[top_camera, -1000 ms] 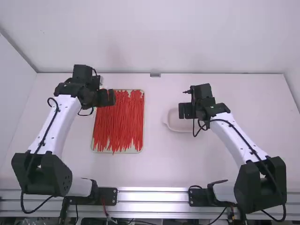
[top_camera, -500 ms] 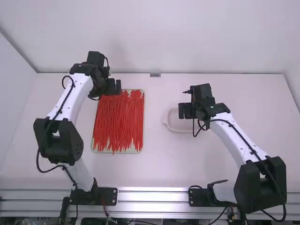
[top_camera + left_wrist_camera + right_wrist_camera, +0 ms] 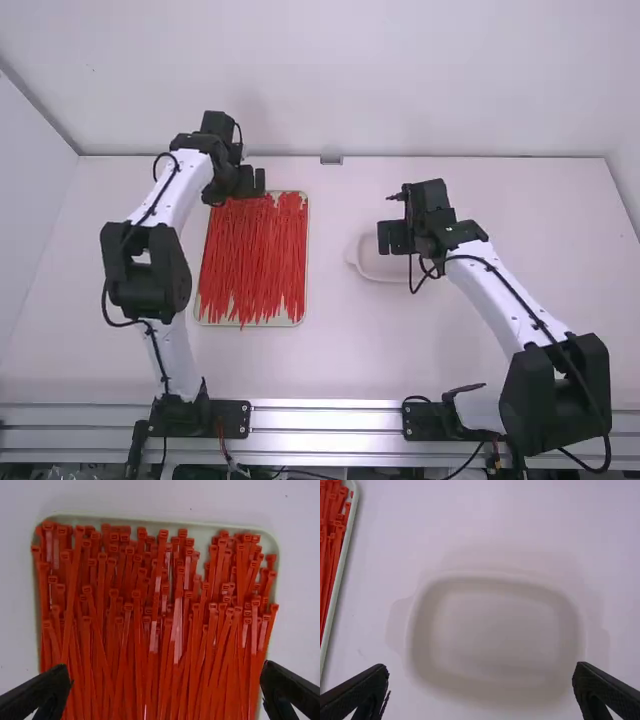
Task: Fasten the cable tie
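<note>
The red ties point(image 3: 255, 258) lie heaped on a tray point(image 3: 202, 527) on the surface point(image 3: 500, 200), with the left claw point(image 3: 248, 185) spread wide over their far end and the right claw point(image 3: 397, 240) spread wide over a white dish point(image 3: 362, 262).

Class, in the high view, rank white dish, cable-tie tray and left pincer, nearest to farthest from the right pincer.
1. white dish, beneath the right pincer.
2. cable-tie tray, on the left half.
3. left pincer, over the tray's far end.

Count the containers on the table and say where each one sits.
2. A tray of red cable ties lies left of centre; an empty white dish sits to its right, not touching it.
</note>
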`<state>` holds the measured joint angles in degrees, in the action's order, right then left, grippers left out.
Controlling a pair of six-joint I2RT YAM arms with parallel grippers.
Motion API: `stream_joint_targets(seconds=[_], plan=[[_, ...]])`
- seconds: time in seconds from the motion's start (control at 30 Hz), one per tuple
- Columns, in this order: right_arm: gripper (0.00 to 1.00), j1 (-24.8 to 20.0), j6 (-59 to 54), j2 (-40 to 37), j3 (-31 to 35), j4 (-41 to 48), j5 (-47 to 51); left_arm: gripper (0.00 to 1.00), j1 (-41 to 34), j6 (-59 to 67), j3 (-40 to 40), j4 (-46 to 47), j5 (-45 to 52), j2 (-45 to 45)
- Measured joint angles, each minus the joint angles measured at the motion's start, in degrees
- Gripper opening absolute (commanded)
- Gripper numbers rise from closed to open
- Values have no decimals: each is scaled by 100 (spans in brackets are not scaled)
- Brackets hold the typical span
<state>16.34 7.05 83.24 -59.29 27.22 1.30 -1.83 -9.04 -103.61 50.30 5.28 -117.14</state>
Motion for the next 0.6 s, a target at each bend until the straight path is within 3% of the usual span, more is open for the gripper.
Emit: stream_joint_targets(seconds=[0.6], plan=[[98, 0, -2, 0, 0, -2, -4, 99, -2, -2, 0, 0, -2, -39]])
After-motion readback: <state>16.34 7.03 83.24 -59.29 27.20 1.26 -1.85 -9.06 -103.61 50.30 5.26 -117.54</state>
